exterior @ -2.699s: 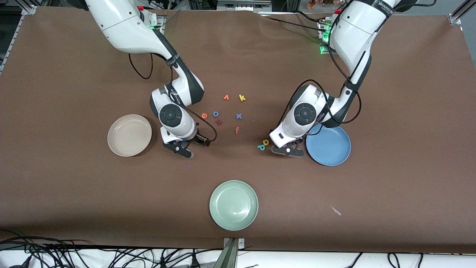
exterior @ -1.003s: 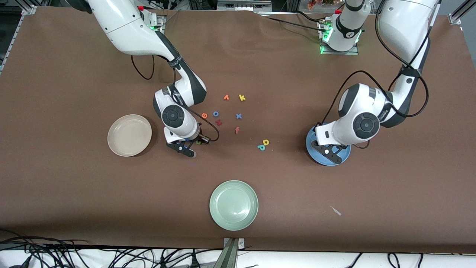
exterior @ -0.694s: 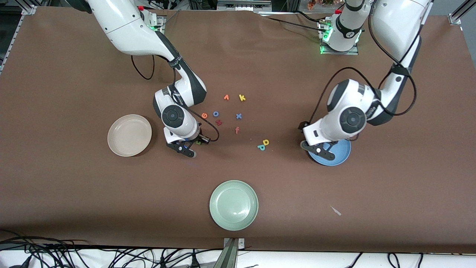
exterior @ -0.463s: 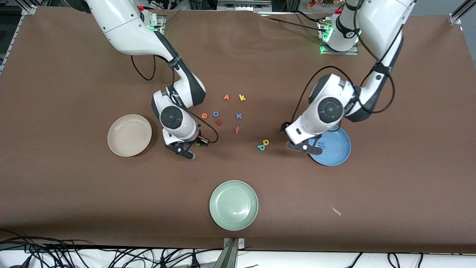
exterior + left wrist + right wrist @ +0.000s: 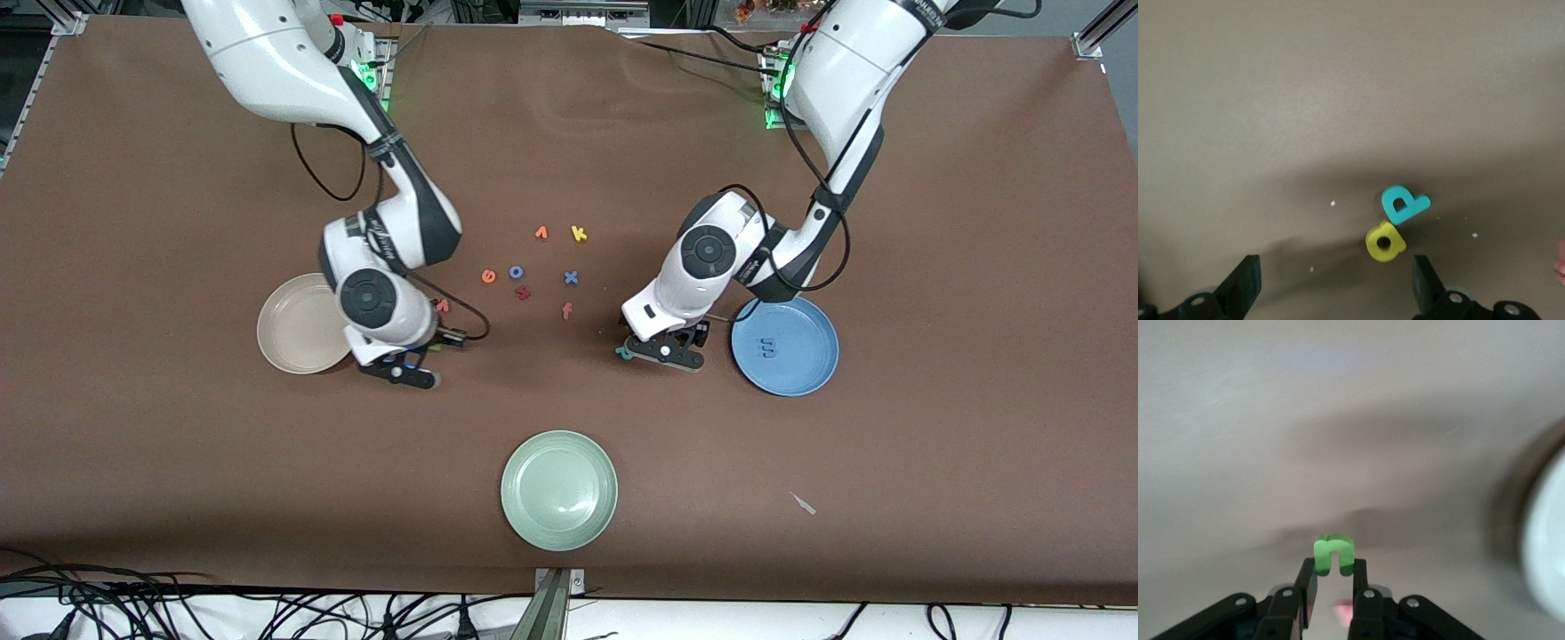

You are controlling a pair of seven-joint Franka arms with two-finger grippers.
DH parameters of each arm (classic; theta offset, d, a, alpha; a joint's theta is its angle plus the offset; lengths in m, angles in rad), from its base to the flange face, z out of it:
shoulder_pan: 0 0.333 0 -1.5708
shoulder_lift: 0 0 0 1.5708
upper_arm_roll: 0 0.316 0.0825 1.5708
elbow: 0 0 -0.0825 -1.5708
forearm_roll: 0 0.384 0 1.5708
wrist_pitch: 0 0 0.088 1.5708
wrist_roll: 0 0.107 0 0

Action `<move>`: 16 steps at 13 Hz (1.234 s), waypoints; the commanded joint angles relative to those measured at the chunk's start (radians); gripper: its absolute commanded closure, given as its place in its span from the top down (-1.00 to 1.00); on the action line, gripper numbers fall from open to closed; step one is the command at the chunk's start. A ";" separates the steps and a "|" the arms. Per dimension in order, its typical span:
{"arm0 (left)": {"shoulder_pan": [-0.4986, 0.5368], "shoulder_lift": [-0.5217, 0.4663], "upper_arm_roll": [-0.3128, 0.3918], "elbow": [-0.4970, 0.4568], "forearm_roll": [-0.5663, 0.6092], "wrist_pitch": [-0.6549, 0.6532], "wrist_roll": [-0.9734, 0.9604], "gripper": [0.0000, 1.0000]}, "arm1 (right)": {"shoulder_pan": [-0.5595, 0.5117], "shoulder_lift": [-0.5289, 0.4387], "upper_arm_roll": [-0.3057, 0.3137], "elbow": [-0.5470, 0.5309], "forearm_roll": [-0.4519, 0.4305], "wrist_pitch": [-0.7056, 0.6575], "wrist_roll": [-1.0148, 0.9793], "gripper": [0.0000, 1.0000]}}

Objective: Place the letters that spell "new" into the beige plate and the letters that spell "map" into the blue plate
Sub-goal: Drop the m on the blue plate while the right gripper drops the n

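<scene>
My right gripper point(image 5: 407, 371) is shut on the olive-green n point(image 5: 1333, 555) and hangs just beside the beige plate point(image 5: 298, 324), toward the table's middle. The pinkish-red w point(image 5: 443, 306) lies by that arm's wrist, and the orange e point(image 5: 488, 276) sits in the letter cluster. My left gripper point(image 5: 665, 353) is open, low over the teal p point(image 5: 1403, 204) and yellow a point(image 5: 1385, 241), which touch each other; the a lies between its fingertips point(image 5: 1426, 285). The periwinkle m point(image 5: 771, 345) rests in the blue plate point(image 5: 805, 373).
Loose letters lie mid-table: blue o point(image 5: 516, 272), dark red letter point(image 5: 524, 292), blue x point(image 5: 571, 277), red-orange f point(image 5: 566, 310), orange wedge point(image 5: 541, 233), yellow k point(image 5: 579, 234). A pale green plate point(image 5: 559, 490) sits nearest the front camera.
My left gripper opened over the blue plate, left the m there, and swung back over the p and a. My right gripper carried the n toward the beige plate, uncovering the w.
</scene>
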 commanded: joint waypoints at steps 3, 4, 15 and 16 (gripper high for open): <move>-0.043 0.059 0.011 0.050 0.117 0.034 -0.003 0.99 | 0.000 -0.180 -0.138 -0.276 0.019 0.078 -0.330 -1.00; -0.050 0.061 0.009 0.047 0.134 0.038 -0.003 0.95 | 0.000 -0.200 -0.161 -0.335 0.021 0.132 -0.387 -1.00; -0.053 0.075 0.006 0.029 0.251 0.099 -0.011 0.09 | 0.006 -0.222 -0.102 -0.381 0.044 0.210 -0.075 1.00; -0.053 0.072 0.003 0.023 0.248 0.075 -0.011 -0.01 | 0.012 -0.216 -0.083 -0.368 0.044 0.218 0.041 1.00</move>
